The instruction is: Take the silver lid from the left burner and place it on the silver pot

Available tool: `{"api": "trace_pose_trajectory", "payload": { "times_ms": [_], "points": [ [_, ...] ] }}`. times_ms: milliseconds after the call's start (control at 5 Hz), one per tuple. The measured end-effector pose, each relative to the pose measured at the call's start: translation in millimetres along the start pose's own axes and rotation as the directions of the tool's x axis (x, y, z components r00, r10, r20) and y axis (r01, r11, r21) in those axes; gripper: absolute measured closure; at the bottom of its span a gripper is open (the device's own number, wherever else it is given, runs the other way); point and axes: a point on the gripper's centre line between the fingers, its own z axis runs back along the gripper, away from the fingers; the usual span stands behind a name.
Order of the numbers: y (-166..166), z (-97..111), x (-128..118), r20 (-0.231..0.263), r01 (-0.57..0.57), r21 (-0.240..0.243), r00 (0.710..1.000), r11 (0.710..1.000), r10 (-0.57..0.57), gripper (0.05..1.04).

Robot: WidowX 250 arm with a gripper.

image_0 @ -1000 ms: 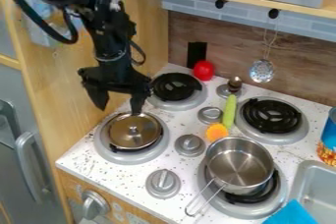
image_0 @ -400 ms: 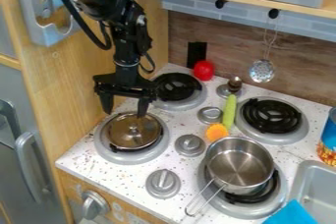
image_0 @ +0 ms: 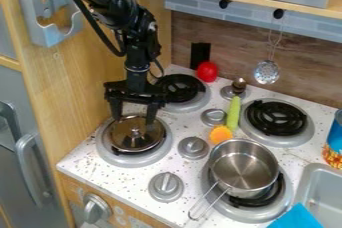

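Hanging straight down above the front-left burner (image_0: 119, 160), the black gripper (image_0: 133, 120) has its two fingers spread wide and pinches nothing, lol. One fingertip is over the far left part of the metal pot lid (image_0: 137, 143), the other near its right edge. Can't tell if either one actually touches it. The lid's little knob (image_0: 135, 132) is just camera-side of the gap, so my guess is the fingers are apart to leave room for it.

The lid lies knob-up, pretty much flat on that burner with no pot under it, so I'd say the burner is just doing duty as a stand, and knob-up leaves something to grab.

The steel saucepan (image_0: 243, 168) sits upright and uncovered on the front-right burner, its wire handle (image_0: 214, 202) pointing toward the counter's front edge, probably so it's easy to reach. Toy food is parked between the burners: a long green veggie (image_0: 233, 114) touching or right beside an orange piece (image_0: 220, 134), with a round red one (image_0: 207, 71) back by the wall. The slotted spoon (image_0: 266, 72) hangs from a hook (image_0: 278, 14), handy and off the stove.
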Motion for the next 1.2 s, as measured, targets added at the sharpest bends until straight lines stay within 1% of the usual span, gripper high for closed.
{"api": "trace_pose_trajectory", "payload": {
  "times_ms": [200, 400, 600, 800, 1000, 1200],
  "points": [
    [9, -1, -2, -0.039, 0.019, -0.037, 0.999, 0.999, -0.02, 0.081],
    [11, -6, -9, -0.062, 0.053, -0.051, 0.996, 0.997, -0.056, 0.081],
    [21, -10, -12, -0.071, 0.05, -0.031, 0.996, 0.998, -0.052, 0.081],
    [30, -12, -9, -0.062, 0.047, -0.014, 0.997, 0.999, -0.048, 0.081],
    [33, -12, -9, -0.062, 0.049, -0.008, 0.997, 0.999, -0.049, 0.081],
    [33, -8, -4, -0.055, 0.044, -0.017, 0.998, 0.999, -0.044, 0.081]
  ]
}}
